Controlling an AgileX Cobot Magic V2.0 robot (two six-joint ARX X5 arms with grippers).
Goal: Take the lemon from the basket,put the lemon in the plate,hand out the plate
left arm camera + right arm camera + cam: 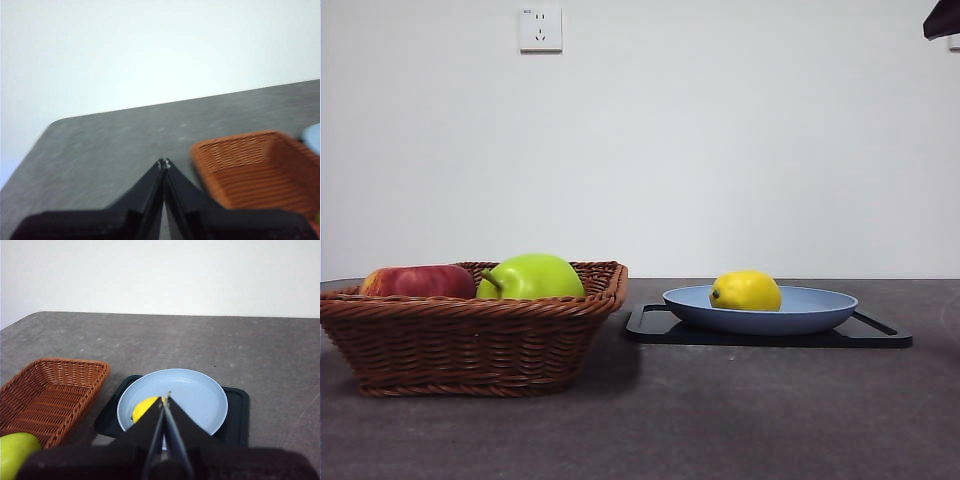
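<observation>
- The lemon [746,290] lies in the plate [820,312], toward its left side in the front view, right of center frame; it is out of the basket [470,345], so I judge the first two steps done.
- The plate rests on a flat black tray [880,337] on the tabletop [720,420]. It has not been lifted; handing it out is what remains.
- The basket sits at lower left of the front view, just beside the tray, holding a red apple [418,281] and a yellow-green fruit [532,277].
- My right gripper [166,401] is held back from the plate with its jaws pressed together, pinching nothing; the lemon shows just past their tips in the right wrist view.
- My left gripper [164,164] is moving over the tabletop beside the basket, jaws pressed together and empty.
- In the front view only a dark tip of an arm [942,18] shows at the upper right corner.
</observation>
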